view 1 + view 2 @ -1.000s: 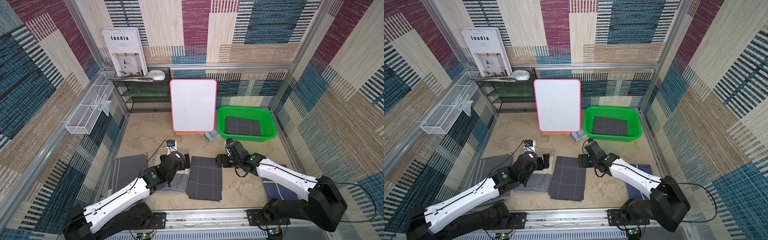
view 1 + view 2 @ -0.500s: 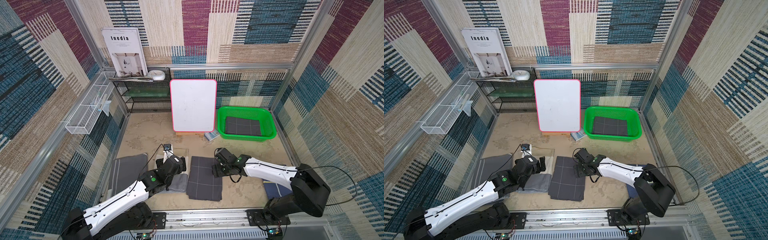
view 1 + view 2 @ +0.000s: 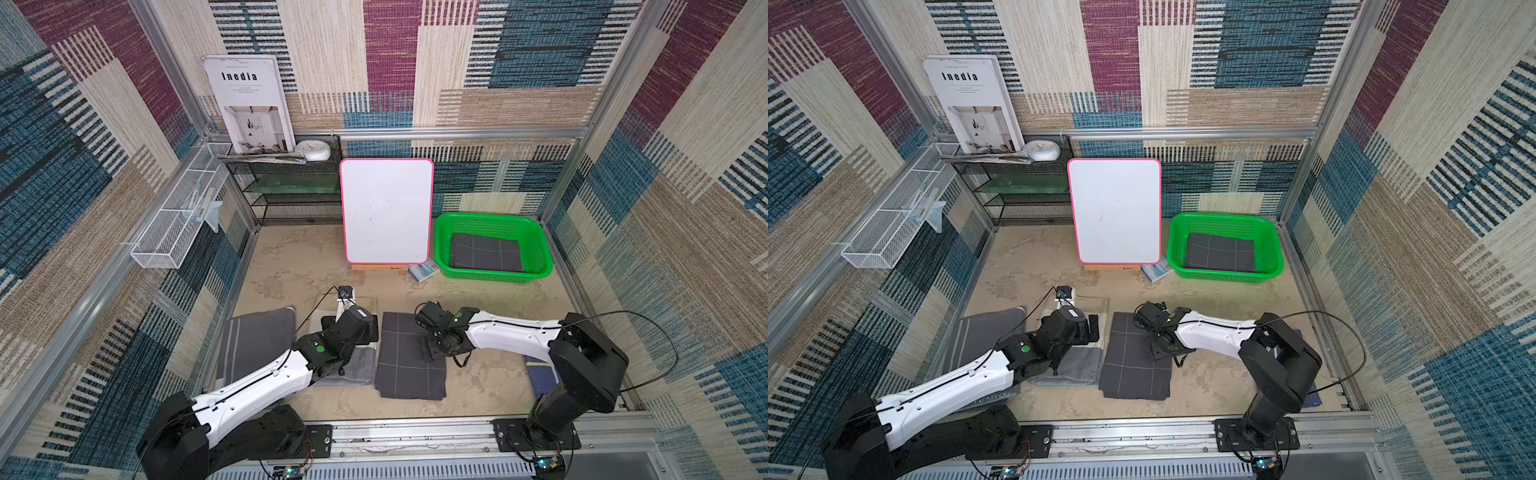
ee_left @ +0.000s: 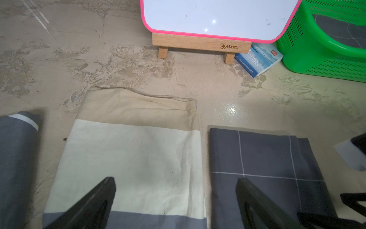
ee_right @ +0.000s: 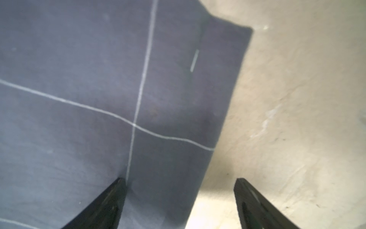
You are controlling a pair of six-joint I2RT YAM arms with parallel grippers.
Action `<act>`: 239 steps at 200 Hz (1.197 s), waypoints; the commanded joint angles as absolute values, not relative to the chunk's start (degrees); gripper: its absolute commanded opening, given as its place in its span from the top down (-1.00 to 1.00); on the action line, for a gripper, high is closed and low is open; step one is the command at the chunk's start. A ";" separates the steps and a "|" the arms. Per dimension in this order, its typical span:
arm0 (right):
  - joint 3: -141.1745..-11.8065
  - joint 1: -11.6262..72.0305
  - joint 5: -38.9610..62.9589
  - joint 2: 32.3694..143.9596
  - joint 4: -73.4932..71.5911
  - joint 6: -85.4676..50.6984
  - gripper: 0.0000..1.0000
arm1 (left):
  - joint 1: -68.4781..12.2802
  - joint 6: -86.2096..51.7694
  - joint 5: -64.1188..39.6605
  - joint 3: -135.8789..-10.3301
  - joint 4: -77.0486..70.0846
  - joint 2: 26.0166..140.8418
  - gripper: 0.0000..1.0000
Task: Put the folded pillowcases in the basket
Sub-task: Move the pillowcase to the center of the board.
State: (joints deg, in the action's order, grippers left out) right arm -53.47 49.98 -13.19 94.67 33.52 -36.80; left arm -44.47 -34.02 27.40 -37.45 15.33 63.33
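Tabletop (image 3: 498, 382), pillowcase (image 3: 405, 374) seemingly beneath right gripper (image 5: 179, 179)

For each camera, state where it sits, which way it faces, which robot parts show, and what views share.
Top views: high above the front rail, facing down and toward the back wall; both show left arm and right arm.
Left wrist: on the left arm, low, facing the whiteboard and basket; shows the open left gripper.
Right wrist: close above the checked pillowcase, facing down at its edge; shows the open right gripper.
Shared: all views show the checked pillowcase; top views and left wrist share whiteboard and basket.
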 commanded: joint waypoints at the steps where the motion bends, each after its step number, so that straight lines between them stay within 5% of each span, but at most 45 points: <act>1: -54.91 47.38 -18.71 97.11 39.15 -38.42 -0.80 | -43.96 -33.49 25.02 -37.92 13.91 64.33 -0.99; 55: -62.93 41.97 -23.28 97.65 40.10 -32.74 -0.77 | -43.07 -31.08 18.69 -41.58 15.70 69.35 -0.98; 139: -52.69 50.96 -5.49 83.43 29.54 -31.63 -0.72 | -42.64 -29.56 15.31 -45.05 14.43 74.64 -0.99; 239: -44.98 54.74 -13.53 85.44 38.61 -39.27 -0.66 | -41.97 -28.74 8.15 -51.51 16.01 83.58 -0.99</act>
